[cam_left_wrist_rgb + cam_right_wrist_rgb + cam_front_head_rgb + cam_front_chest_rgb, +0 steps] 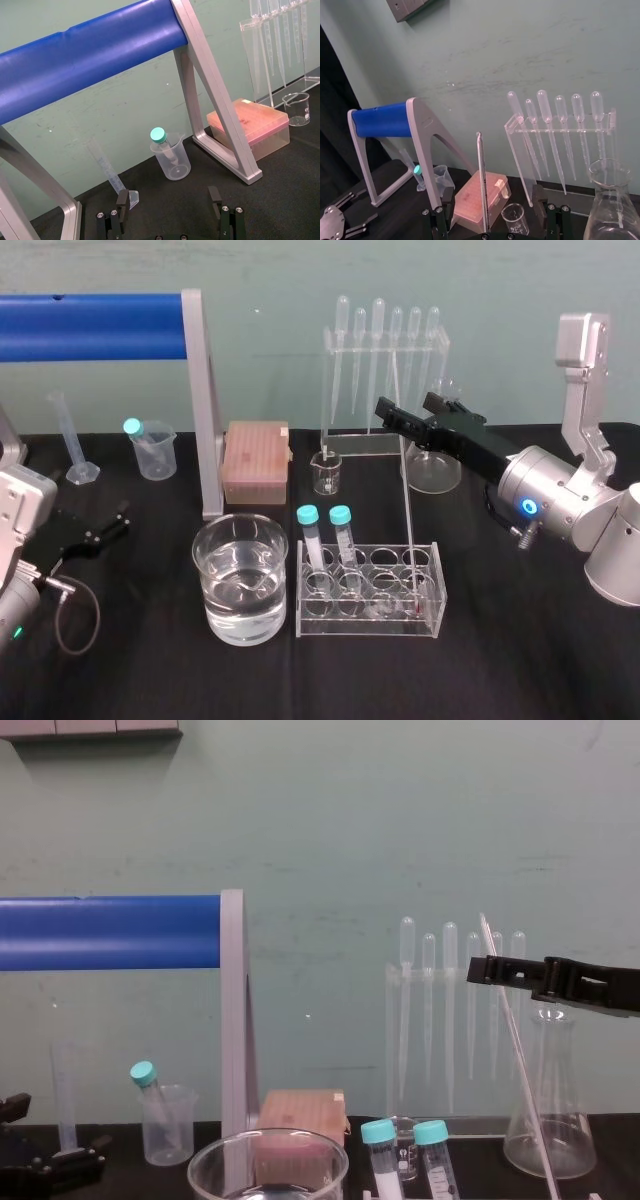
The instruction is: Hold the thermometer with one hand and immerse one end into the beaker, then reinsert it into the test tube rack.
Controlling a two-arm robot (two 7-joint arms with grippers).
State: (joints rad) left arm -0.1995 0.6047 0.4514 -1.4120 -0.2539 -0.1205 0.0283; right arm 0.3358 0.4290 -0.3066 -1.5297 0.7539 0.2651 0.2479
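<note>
The thermometer [408,520] stands leaning in the clear test tube rack [437,585], red tip down in a front right hole. Its upper part [481,185] rises between the fingers of my right gripper [490,205], which is open, with a gap on both sides. That right gripper [404,402] reaches in from the right, above and behind the rack, and crosses the rod [515,1040] near its top in the chest view. The large glass beaker [240,580], holding clear liquid, sits just left of the rack. My left gripper [168,200] rests open and empty at the table's left [105,528].
Two teal-capped tubes [325,535] stand in the rack. Behind are a pipette stand [385,360], a conical flask [435,465], a small glass beaker [326,472] and a pink tip box [256,462]. A blue-barred frame [195,400], a plastic beaker [153,452] and a measuring cylinder [75,445] stand left.
</note>
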